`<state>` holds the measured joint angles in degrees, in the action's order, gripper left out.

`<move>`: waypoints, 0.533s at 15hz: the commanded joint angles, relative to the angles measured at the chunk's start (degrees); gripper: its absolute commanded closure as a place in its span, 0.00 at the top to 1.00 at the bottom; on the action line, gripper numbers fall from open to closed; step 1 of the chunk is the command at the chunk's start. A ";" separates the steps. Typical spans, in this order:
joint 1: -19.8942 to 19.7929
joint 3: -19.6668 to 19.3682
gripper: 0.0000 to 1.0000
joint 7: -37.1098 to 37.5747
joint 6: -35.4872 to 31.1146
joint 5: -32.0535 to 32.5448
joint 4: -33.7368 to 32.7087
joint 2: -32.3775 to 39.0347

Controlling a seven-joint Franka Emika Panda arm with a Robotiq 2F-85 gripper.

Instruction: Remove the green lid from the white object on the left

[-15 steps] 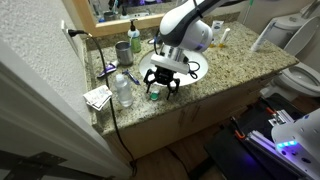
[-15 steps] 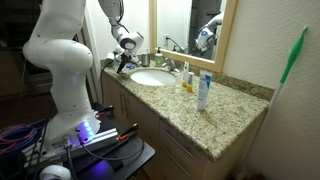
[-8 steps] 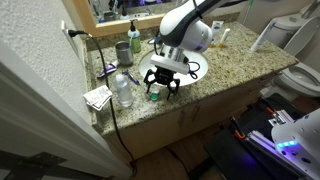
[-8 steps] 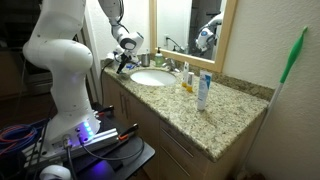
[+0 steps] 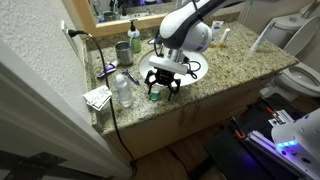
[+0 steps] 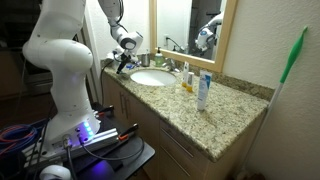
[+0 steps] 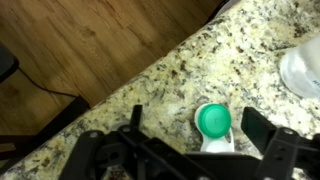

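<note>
The green lid [image 7: 213, 120] sits on top of the small white object [image 7: 219, 144], which stands on the granite counter [image 7: 180, 70] near its front edge. In the wrist view my gripper [image 7: 196, 128] is open, one finger on each side of the lid, neither touching it. In an exterior view the gripper [image 5: 161, 88] hangs over the lid [image 5: 154, 96] at the counter's front. In an exterior view from the side only the gripper [image 6: 124, 62] shows; the lid is hidden.
A clear plastic bottle [image 5: 123, 89] and a paper card [image 5: 98, 97] lie beside the gripper. A grey-green cup [image 5: 123, 50], a green bottle [image 5: 135, 38] and the white sink [image 5: 185, 68] stand behind. The wood floor [image 7: 80, 45] lies below the counter edge.
</note>
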<state>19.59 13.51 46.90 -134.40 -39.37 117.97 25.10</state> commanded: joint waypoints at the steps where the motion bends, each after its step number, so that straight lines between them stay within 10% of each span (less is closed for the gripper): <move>1: 1.45 -0.60 1.00 4.15 0.25 3.45 -0.75 0.04; 7: 0.55 0.05 1.00 3.53 0.16 3.21 -0.75 0.49; 8: 0.60 -0.06 0.75 3.59 0.14 3.50 -0.80 0.64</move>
<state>20.58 13.51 50.34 -134.50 -36.53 117.65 25.10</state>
